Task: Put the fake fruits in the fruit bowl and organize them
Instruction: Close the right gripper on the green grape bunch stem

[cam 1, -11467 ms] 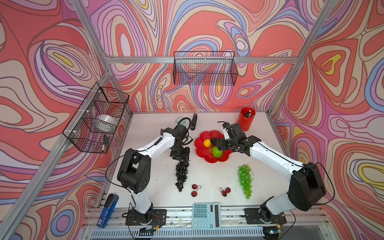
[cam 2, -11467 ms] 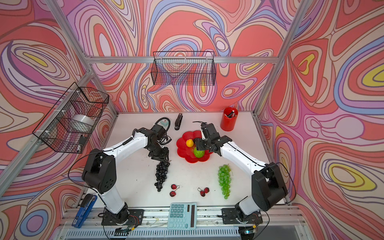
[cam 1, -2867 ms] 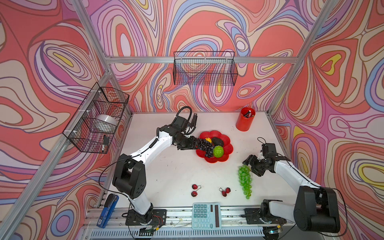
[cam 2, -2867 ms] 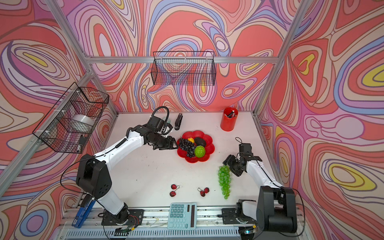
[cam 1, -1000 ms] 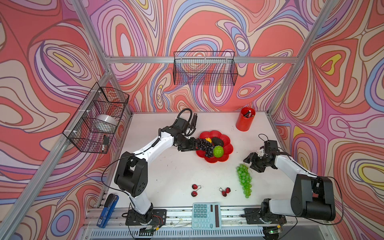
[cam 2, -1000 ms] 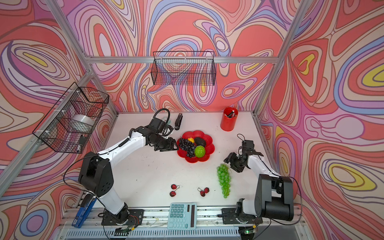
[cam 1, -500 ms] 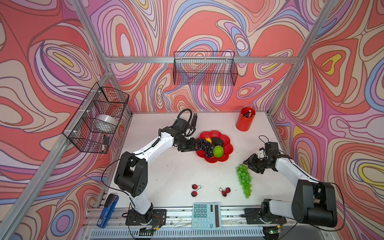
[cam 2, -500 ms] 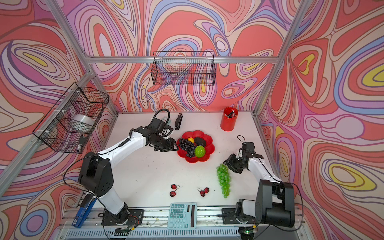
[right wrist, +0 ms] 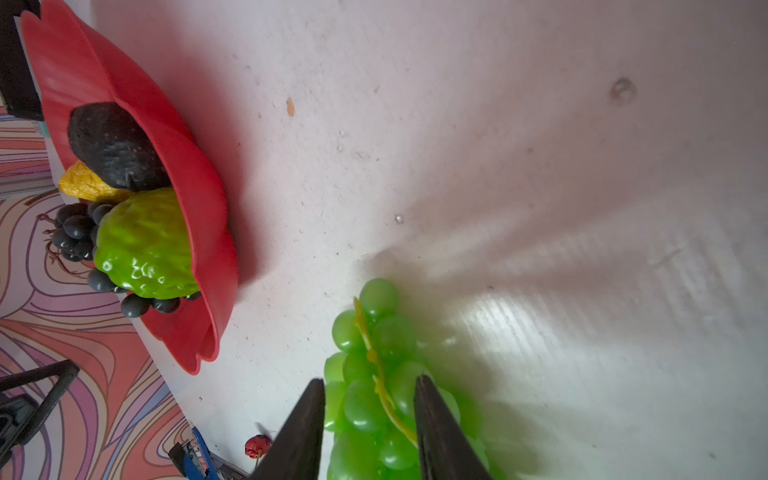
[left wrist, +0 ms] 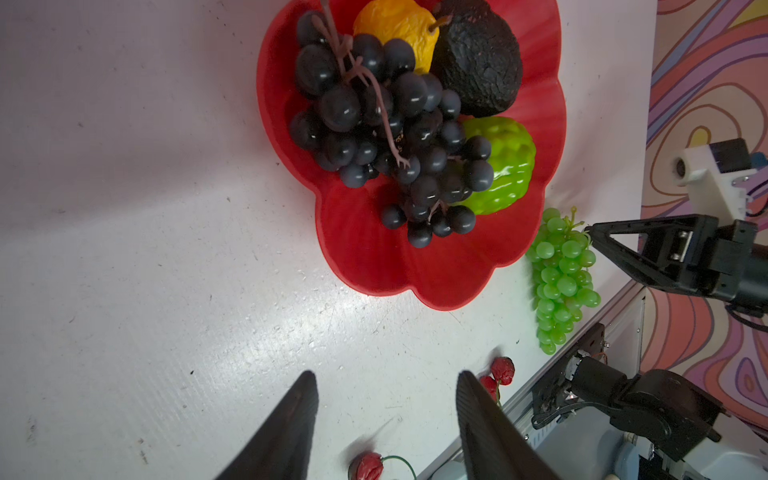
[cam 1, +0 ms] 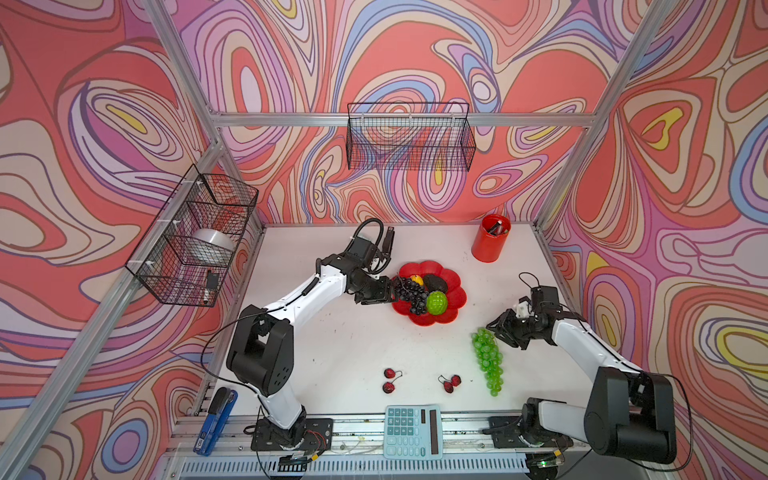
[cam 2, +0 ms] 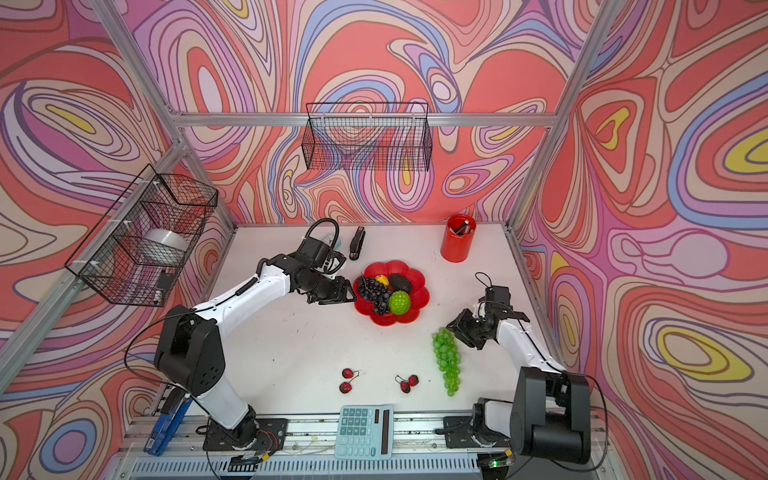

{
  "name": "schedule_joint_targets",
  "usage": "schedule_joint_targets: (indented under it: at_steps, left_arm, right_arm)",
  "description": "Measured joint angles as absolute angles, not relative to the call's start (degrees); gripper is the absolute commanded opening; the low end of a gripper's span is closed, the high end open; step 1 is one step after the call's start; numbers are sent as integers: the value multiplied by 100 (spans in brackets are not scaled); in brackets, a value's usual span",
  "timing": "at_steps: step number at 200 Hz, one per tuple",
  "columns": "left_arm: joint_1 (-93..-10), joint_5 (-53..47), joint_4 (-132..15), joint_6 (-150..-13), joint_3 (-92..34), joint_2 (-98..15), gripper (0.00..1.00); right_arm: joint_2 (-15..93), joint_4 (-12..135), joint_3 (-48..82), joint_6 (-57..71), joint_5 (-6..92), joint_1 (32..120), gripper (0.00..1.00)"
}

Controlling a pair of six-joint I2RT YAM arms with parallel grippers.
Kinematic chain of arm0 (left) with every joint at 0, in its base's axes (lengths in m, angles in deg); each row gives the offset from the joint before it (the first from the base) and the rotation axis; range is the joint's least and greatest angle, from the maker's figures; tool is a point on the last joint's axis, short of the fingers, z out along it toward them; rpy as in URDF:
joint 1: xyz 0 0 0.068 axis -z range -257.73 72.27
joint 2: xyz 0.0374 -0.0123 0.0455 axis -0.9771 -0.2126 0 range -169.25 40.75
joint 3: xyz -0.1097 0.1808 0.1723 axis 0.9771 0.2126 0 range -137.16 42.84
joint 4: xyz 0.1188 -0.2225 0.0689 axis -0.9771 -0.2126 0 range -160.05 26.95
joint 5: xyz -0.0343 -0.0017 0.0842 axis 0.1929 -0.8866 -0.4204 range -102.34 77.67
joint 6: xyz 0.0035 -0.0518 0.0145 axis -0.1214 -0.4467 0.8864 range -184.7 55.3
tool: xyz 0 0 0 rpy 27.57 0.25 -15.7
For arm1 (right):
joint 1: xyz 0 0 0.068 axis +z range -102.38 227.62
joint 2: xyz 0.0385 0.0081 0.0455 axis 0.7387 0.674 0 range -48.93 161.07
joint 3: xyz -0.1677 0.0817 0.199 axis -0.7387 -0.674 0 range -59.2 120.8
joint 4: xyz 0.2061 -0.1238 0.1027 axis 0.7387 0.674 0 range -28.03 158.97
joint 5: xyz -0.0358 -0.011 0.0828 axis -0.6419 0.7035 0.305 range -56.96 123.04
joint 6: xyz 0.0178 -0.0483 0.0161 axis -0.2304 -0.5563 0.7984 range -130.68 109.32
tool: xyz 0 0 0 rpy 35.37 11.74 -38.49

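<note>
Right claw [right wrist: 369,380] narrowed astride green grape bunch [right wrist: 376,297], forearm [cam 1: 582,345] stretched low

We see the red scalloped bowl [cam 1: 436,319] on the surface [cam 1: 332,332], holding four fruits. Dark grapes [cam 1: 411,293] sprawl across its left side, a yellow fruit [cam 1: 417,279] and an avocado [cam 1: 435,283] sit at the back, and a bumpy lime fruit [cam 1: 436,302] sits in front. Green grapes [cam 1: 487,361] lie near the bowl's right, tapering frontward. A cherry pair [cam 1: 388,380] and a second cherry pair [cam 1: 451,382] lie apart near the front.
</note>
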State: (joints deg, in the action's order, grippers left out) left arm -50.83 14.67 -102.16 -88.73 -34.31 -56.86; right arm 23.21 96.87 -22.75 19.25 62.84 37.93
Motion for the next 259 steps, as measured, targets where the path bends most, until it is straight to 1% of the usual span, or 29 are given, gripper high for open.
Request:
schedule_joint_targets:
  at_steps: [57, 74, 91, 112, 131, 162, 259]
  left_arm:
    - [-5083, 1467, -10216, -8879, -3426, -5683, 57]
    - [-5083, 1467, -10216, -8879, -3426, -5683, 57]
    - [-5083, 1467, -10216, -8879, -3426, -5683, 57]
    - [-5083, 1467, -10216, -8884, -3426, -5683, 57]
    - [-5083, 1467, -10216, -8893, -3426, -5683, 57]
    - [-5083, 1467, -10216, -8895, -3426, -5683, 57]
    - [-5083, 1469, -10216, -8897, -3426, -5683, 56]
  right_arm:
    - [2310, 9529, -2595, 2054, 6553, 3568, 31]
    - [2314, 9499, -2590, 2039, 6561, 3568, 25]
    - [2314, 9505, -2566, 2010, 6557, 3568, 22]
    - [2316, 9510, -2546, 1973, 6555, 3566, 14]
    - [2319, 9516, -2546, 1965, 6557, 3566, 11]
    - [2319, 9518, -2546, 1982, 6557, 3561, 0]
    - [1864, 9979, -2101, 1744, 6393, 3559, 0]
